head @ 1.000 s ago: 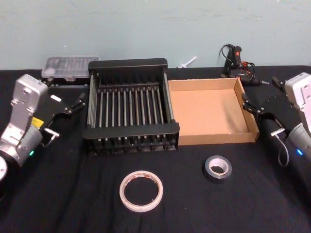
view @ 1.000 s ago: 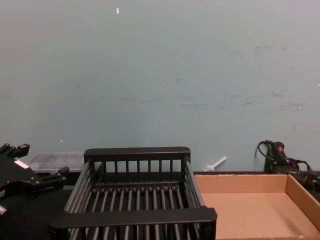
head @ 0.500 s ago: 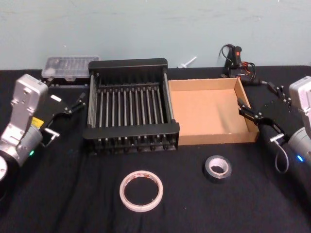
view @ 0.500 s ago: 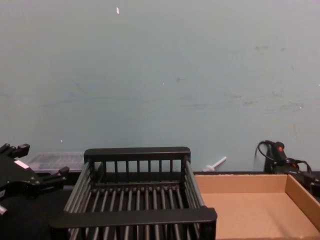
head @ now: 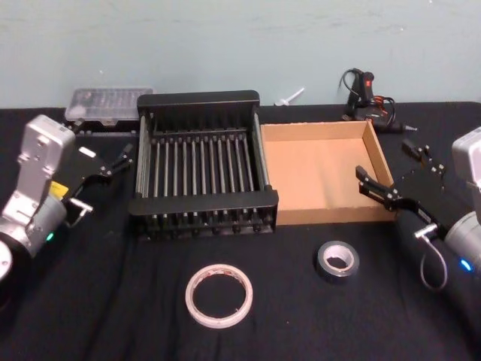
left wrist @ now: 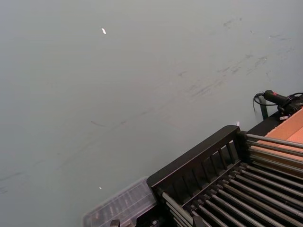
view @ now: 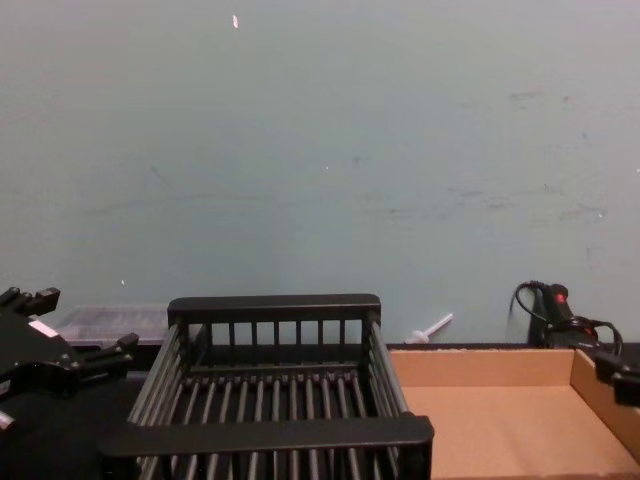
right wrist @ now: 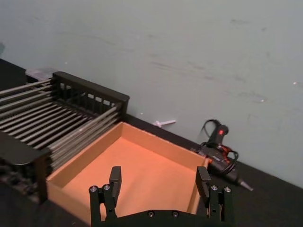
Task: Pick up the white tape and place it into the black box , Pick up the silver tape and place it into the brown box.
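Overhead, a black cloth-covered table (head: 90, 301) meets a scuffed pale teal wall (head: 225, 37). The right gripper (head: 394, 171), fingers spread and empty, hangs above the brown box's (head: 323, 177) right wall; the silver tape (head: 337, 259) lies below-left of it, the white tape (head: 219, 295) farther left. The left gripper (head: 98, 147), released, sits left of the black box (head: 201, 171). A clear case (head: 107, 101) behind is partly hidden.
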You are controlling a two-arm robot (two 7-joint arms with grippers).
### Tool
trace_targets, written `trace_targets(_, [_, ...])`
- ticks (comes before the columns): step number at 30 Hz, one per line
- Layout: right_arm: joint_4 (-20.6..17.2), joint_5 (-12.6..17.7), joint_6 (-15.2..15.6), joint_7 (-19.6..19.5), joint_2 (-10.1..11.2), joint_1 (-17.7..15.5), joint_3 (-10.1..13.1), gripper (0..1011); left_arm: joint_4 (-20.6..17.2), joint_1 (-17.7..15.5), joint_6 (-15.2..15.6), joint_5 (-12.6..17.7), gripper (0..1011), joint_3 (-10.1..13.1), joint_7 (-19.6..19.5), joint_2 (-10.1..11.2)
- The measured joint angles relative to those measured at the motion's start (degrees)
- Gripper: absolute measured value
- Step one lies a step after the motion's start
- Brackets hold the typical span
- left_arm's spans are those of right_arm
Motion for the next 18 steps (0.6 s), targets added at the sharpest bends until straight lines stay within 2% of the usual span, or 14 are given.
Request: trace_targets(18, [-9.3, 3.9, 9.5, 2.9, 1.8, -9.1, 2.8, 1002, 0.0, 0.0, 0.0, 0.0, 1001, 0.0, 0.0, 0.0])
